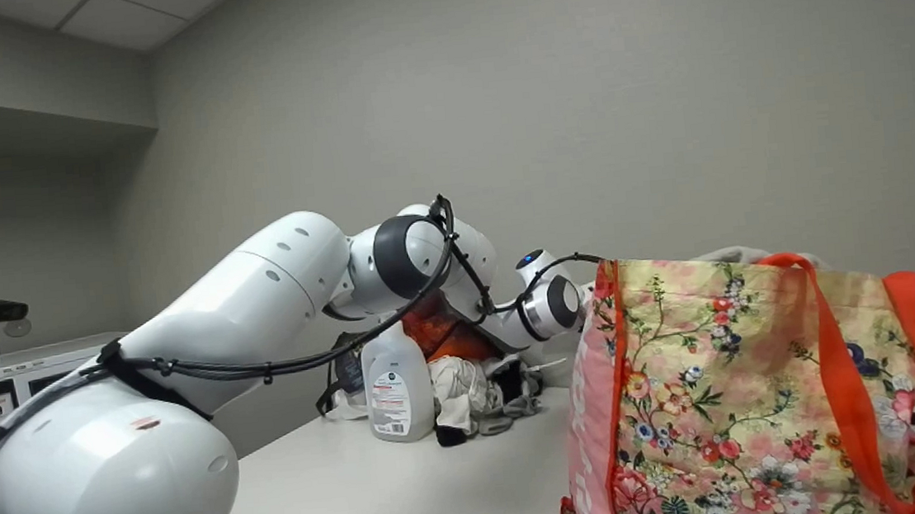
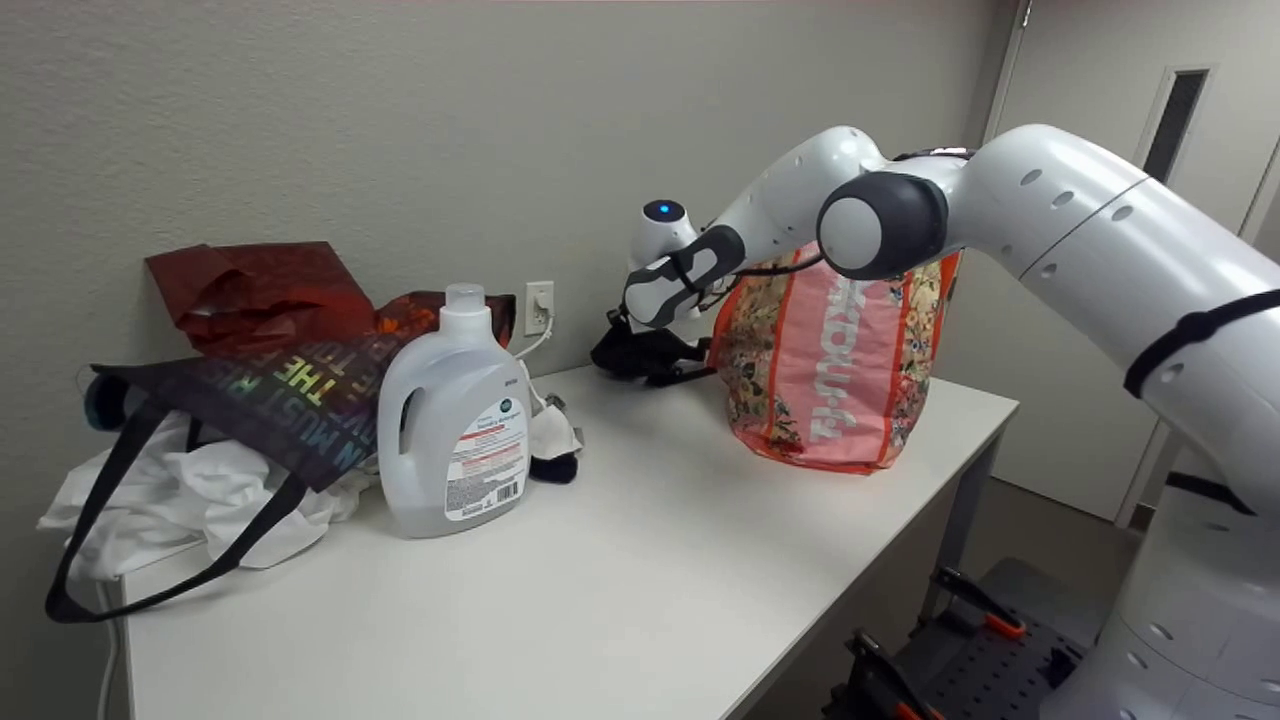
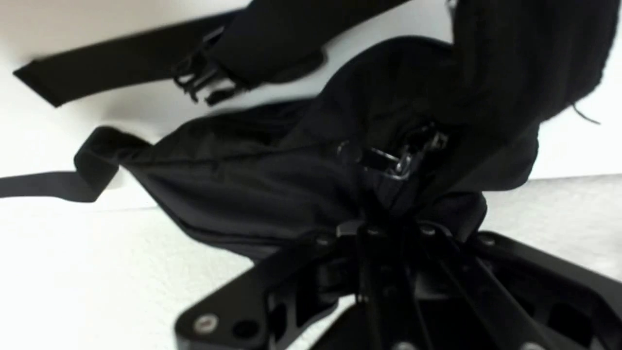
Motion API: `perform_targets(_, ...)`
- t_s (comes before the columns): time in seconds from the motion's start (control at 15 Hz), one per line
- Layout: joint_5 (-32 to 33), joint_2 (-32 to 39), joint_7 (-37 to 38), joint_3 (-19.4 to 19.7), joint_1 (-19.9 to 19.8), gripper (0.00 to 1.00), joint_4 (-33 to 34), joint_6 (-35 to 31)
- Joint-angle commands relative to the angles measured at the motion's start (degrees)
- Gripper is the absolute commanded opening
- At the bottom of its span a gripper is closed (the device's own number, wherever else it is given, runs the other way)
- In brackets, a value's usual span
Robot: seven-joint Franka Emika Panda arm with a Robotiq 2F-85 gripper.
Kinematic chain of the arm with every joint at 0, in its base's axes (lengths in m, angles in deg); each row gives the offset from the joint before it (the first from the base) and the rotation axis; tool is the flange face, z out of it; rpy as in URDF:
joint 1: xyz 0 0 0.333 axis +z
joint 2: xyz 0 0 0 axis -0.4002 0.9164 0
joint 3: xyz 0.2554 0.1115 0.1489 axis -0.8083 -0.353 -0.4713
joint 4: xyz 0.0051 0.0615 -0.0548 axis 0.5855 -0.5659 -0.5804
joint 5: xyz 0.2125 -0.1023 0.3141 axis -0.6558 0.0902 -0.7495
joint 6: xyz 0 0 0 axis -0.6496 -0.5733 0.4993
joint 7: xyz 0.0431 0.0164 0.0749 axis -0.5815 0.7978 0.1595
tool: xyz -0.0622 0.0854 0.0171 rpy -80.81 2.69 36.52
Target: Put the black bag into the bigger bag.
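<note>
I count one black bag (image 3: pixel 262 189), one upright, floral bigger bag (image 1: pixel 710 400), one dark lettered bag (image 2: pixel 300 405) and one detergent bottle (image 2: pixel 450 430), which stands on the table (image 2: pixel 580 610). The fingers (image 3: pixel 381 272) stand nearly together, pinching the black bag, which is outside the bigger bag, just beside it.

Wrist view crowds black bag (image 3: pixel 291 189) — exterior views share table (image 2: pixel 600 590).

"How's the arm (image 2: pixel 1080 220) set?"
"Stretched out in both exterior views, elbow (image 2: pixel 880 225) bent, higher than the wrist (image 2: pixel 658 245)."
"And the hand (image 3: pixel 401 227)?"
"Fingers (image 3: pixel 375 253) drawn close together in the wrist view."
</note>
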Motion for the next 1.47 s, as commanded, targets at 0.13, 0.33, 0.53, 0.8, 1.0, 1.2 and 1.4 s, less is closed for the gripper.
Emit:
perform_targets(0.13, 3.7, -6.7, 1.7, 6.3, 5.0, 0.07, 0.2, -0.1)
perform_targets(0.33, 6.5, -9.4, 4.8, 10.6, 7.8, 0.08, 0.7, -0.5)
perform_targets(0.53, 10.4, -11.4, 9.8, 15.6, 11.0, 0.07, 2.0, 0.7)
perform_targets(0.8, 14.2, -14.2, 16.4, 23.4, 16.2, 0.08, 2.4, 3.4)
perform_targets(1.0, 16.2, -17.3, 20.3, 29.3, 21.2, 0.07, 1.3, 7.0)
perform_targets(1.2, 18.7, -20.4, 24.1, 35.4, 27.3, 0.08, 0.8, 13.3)
perform_targets(1.4, 21.3, -23.5, 27.7, 41.1, 33.6, 0.07, 0.5, 24.0)
